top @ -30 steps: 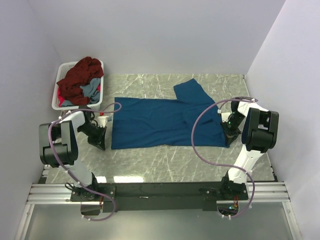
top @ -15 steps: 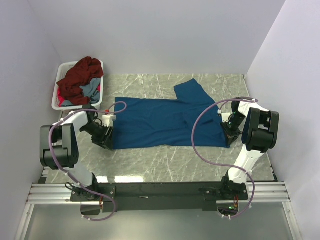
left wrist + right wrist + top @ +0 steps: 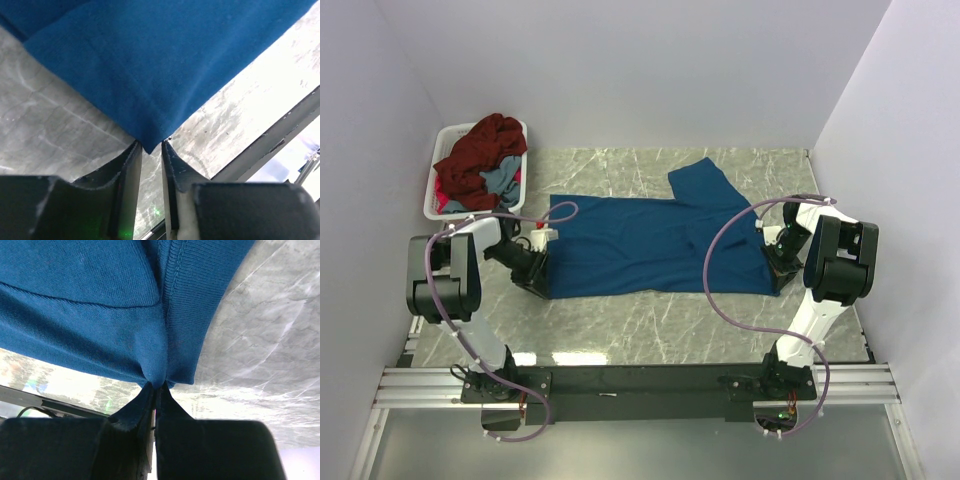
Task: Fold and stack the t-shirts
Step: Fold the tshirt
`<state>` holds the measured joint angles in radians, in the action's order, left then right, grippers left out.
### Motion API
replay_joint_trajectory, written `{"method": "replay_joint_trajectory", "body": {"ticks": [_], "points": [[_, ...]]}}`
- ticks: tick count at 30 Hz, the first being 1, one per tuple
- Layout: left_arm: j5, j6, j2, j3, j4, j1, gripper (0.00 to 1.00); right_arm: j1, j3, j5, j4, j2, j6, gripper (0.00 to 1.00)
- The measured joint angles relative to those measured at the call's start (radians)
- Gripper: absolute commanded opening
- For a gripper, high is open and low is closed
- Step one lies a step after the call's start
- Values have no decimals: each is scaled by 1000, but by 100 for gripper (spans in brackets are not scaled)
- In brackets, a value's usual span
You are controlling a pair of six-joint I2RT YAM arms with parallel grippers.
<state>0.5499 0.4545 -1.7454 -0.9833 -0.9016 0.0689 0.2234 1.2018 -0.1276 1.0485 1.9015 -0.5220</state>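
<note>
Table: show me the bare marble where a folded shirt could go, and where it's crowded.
Free: the near strip of table between the blue t-shirt and the arm bases; the far strip between white basket and sleeve. Crowded: the shirt's ends, at the left gripper and right gripper.

We see a white basket (image 3: pixel 433 195) on the far left corner of the grey marbled table (image 3: pixel 650 320), near the wall.
</note>
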Motion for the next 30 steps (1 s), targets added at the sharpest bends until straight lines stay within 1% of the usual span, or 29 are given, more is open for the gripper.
{"method": "replay_joint_trajectory", "body": {"ticks": [2, 3, 5, 6, 7, 15, 21, 22, 23, 24, 25, 26, 28, 29, 30], "points": [[11, 3, -5, -5, -5, -1, 25, 0, 0, 0, 1, 0, 0, 0], [13, 4, -6, -6, -6, -1, 20, 0, 0, 0, 2, 0, 0, 0], [13, 3, -10, -6, -6, -1, 13, 0, 0, 1, 2, 1, 0, 0], [13, 4, -15, -8, -6, -1, 5, 0, 0, 2, 3, 1, 0, 0], [11, 2, -21, -10, -7, -1, 1, 0, 0, 3, 4, 1, 0, 0], [-44, 5, -29, -16, -43, 23, 1, 0, -7, 26, 9, -2, -12, 0], [-123, 29, 33, 21, -66, 41, 1, 0, -76, 56, 19, -34, -47, 0], [-129, 32, 42, 31, -68, 40, 1, 0, -92, 61, 24, -41, -53, 1], [-134, 34, 48, 42, -72, 40, 1, 0, -108, 65, 30, -47, -60, 14], [-139, 35, 51, 50, -75, 40, 2, 0, -124, 68, 39, -52, -67, 23], [-145, 36, 53, 58, -77, 40, 5, 0, -133, 69, 47, -54, -72, 33], [-152, 38, 53, 64, -77, 40, 20, 0, -142, 70, 58, -55, -80, 47], [-164, 49, 54, 68, -83, 41, 35, 0, -149, 65, 90, -60, -103, 52], [-164, 52, 57, 68, -90, 43, 45, 2, -147, 57, 100, -64, -116, 52], [-164, 60, 66, 67, -100, 48, 49, 5, -139, 49, 109, -70, -127, 52]]}}
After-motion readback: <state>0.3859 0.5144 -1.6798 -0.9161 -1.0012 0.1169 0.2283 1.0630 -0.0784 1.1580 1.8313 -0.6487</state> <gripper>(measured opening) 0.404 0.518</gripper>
